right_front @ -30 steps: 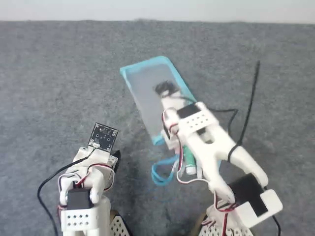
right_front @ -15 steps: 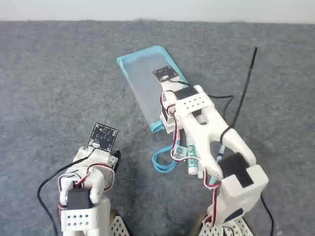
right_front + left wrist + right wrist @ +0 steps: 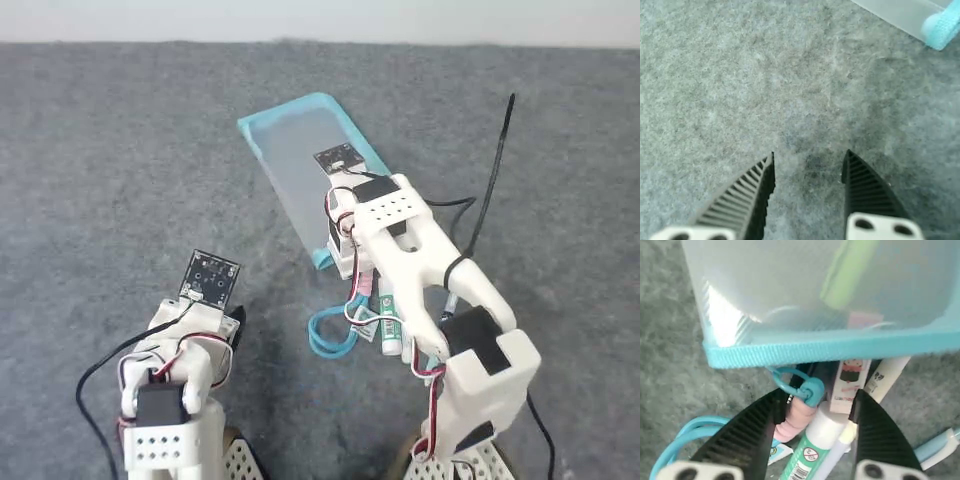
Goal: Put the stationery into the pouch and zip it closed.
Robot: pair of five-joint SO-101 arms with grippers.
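Frosted pouch (image 3: 300,175) is showing turquoise trim; glue stick (image 3: 389,322) is wearing green and white; table (image 3: 100,150) is showing mottled grey.

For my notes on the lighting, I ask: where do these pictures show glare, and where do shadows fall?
Right wrist view: a white glare patch on the pouch near one corner, and dark shade under its blue edge, ahead of the right gripper. Left wrist view: a soft shadow on the gray mat just ahead of the left gripper. High view: even light, no hard shadows.
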